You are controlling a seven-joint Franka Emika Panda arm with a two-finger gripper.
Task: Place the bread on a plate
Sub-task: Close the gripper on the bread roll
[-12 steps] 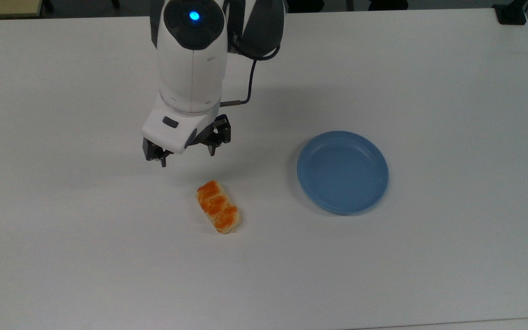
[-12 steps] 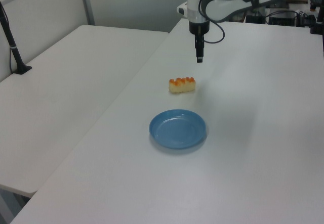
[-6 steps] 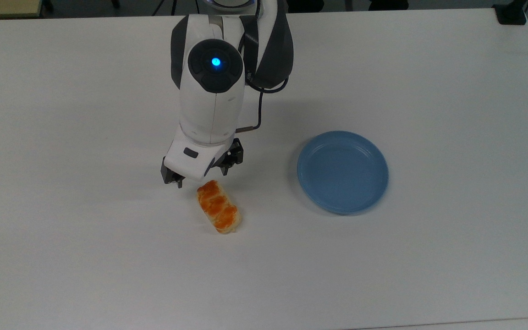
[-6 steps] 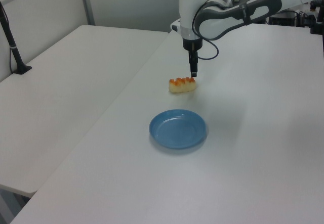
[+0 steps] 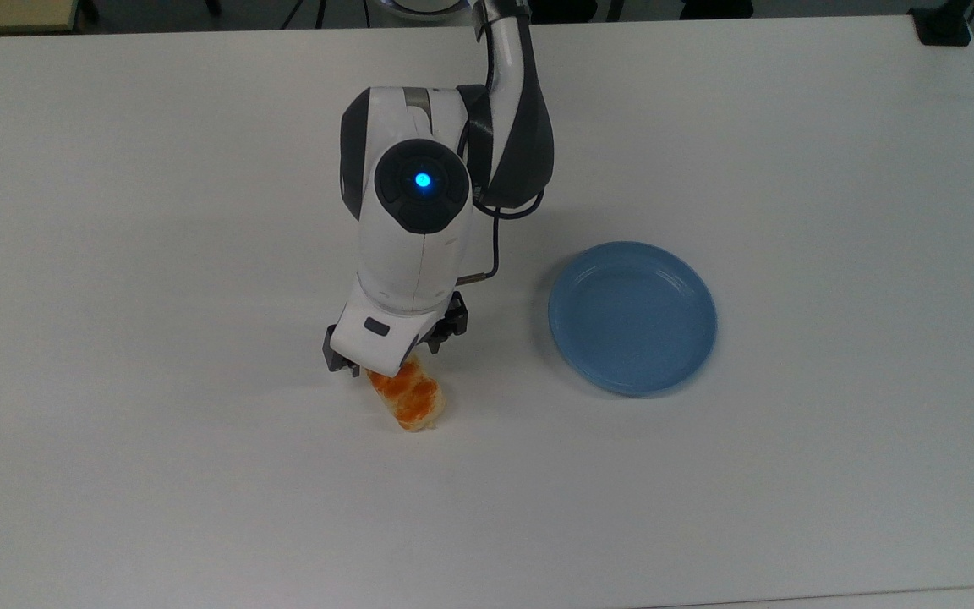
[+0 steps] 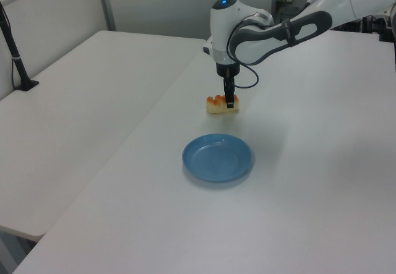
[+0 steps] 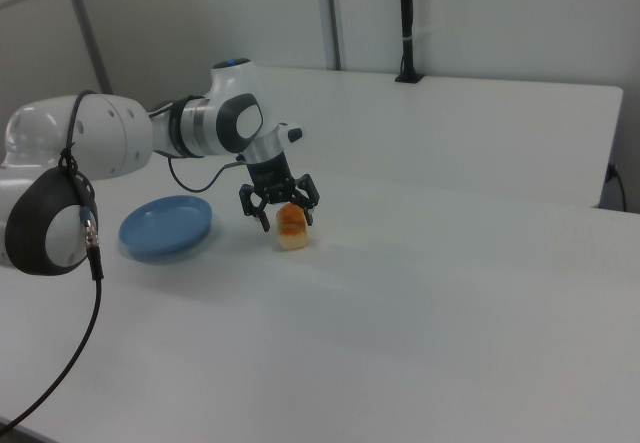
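Claw (image 7: 289, 217) (fingers spread) straddling bread (image 7: 292, 226)

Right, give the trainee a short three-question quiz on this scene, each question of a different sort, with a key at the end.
1. True or false: the bread already lies on the plate.
2. Multiple choice: in the right view, the gripper is
A) open, its fingers straddling the bread
B) shut and hovering over the plate
C) resting on the bare table far from both things
3. Fill in: in the top view, the plate lies to the bread's ____.

Key
1. False: the bread sits on the white table, apart from the plate, which holds nothing.
2. A
3. Right
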